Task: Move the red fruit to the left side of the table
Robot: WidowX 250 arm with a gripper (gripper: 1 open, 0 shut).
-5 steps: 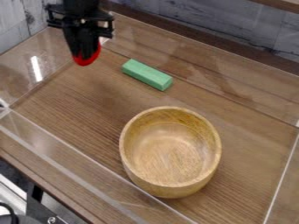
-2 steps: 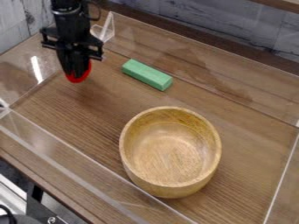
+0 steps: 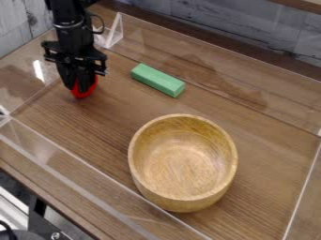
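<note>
The red fruit is down at the table surface in the far left part, small and bright red. My gripper points straight down right over it, and the dark fingertips stand on either side of the fruit's top. Only the lower half of the fruit shows beneath them. From this view I cannot make out whether the fingers still press on it or have let go.
A flat green block lies just right of the gripper. A large wooden bowl stands at the front right. Low clear acrylic walls edge the tabletop, the left one close to the gripper.
The gripper has come down and slightly left with the red fruit, which was held above the table before and is now at the surface.
</note>
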